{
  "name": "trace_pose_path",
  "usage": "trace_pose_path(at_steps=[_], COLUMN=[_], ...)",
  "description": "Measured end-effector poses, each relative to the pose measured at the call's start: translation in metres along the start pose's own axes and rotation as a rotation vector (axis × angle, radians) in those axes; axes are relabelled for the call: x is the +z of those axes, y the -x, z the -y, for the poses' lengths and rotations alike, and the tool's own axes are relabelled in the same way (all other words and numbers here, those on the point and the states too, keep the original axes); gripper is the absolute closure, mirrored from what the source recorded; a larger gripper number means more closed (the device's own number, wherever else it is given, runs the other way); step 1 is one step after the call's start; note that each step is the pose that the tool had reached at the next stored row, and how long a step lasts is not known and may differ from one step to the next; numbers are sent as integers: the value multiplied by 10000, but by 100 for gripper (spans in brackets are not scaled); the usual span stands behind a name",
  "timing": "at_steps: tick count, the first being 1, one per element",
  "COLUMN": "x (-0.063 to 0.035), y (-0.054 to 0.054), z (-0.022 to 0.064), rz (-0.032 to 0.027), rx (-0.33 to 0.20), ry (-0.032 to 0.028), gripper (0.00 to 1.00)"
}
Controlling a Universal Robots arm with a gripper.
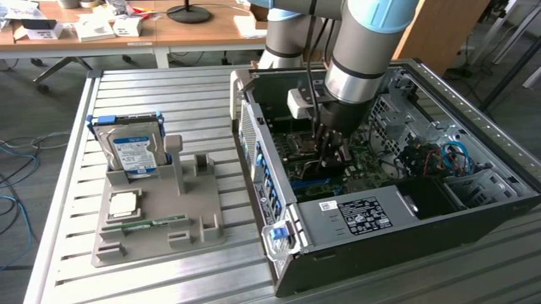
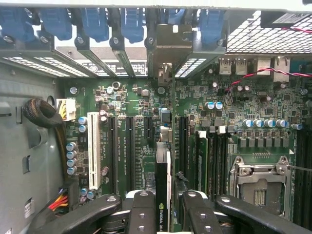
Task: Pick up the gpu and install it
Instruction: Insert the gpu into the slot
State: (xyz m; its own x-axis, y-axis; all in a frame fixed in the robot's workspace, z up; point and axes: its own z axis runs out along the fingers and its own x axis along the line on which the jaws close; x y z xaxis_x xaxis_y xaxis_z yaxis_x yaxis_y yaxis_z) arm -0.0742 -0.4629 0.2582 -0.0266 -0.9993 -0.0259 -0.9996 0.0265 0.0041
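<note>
My gripper (image 1: 328, 151) is down inside the open computer case (image 1: 507, 190), over the green motherboard (image 2: 126, 100). It is shut on the gpu (image 2: 162, 173), a thin dark card seen edge-on with a green logo, standing upright between the two black fingers (image 2: 142, 209). The card's metal bracket (image 2: 168, 46) lies against the row of rear slot openings with blue latches. The card's lower edge runs along a black slot; whether it is seated in it I cannot tell. In the exterior view the arm hides most of the card.
On the exterior view's left, a grey holder (image 1: 199, 218) carries a silver hard drive (image 1: 131, 149), a processor chip (image 1: 124, 204) and a green memory stick (image 1: 148, 223). Inside the case are the power supply (image 1: 363, 215), the processor socket (image 2: 258, 183), a white slot (image 2: 94, 151) and cables (image 2: 58, 201).
</note>
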Motion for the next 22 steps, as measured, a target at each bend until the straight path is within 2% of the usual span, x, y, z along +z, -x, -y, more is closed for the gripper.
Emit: trace_pose_path(at_steps=[14, 22], x=[7, 7], y=[4, 4], z=[0, 0], rz=[0, -20], rx=[0, 0], ry=[0, 0], gripper=[74, 74])
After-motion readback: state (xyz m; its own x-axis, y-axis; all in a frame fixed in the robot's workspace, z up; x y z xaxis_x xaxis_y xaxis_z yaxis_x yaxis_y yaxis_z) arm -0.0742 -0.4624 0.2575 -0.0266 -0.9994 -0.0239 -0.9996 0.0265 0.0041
